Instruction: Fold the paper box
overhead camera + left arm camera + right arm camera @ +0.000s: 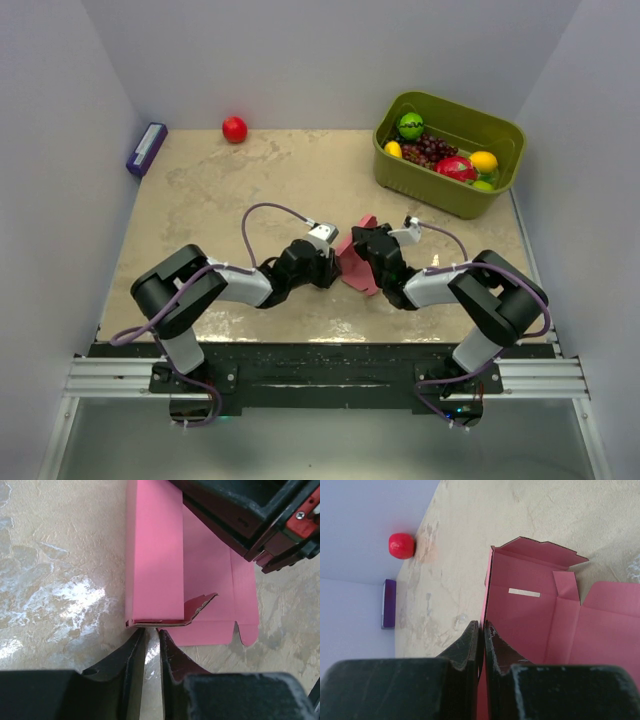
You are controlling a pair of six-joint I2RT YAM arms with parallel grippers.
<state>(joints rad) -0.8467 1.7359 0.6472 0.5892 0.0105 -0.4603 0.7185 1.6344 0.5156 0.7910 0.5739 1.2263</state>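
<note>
The left gripper (151, 633) has its jaws a narrow slit apart, bare table (60, 580) showing through and nothing between them; the box (152, 555) begins just ahead of its tips, where the near end of a raised side panel meets a small bent end flap at a corner. Ahead and to this gripper's right the rest of the blank lies flat, its notched tabs on the edge nearest the gripper; farther ahead on that side is the right gripper (481, 628), clamped on the thin upright wall of the box, the pink sheet running down into the hairline gap between its fingers; past its tips the inside of the box opens out, with an end flap half folded. The step in hand looks like turning in the end flap while the wall is pinned up. To do it well, the right grip should be firm and not drag, since the card is thin and would likely buckle or slide on the smooth table; the left should come in low and meet the flap along its crease rather than at its ragged free edge, pressing squarely so the fold follows the scored line; a skewed push could crush the corner or twist the wall out of the other grip.
</note>
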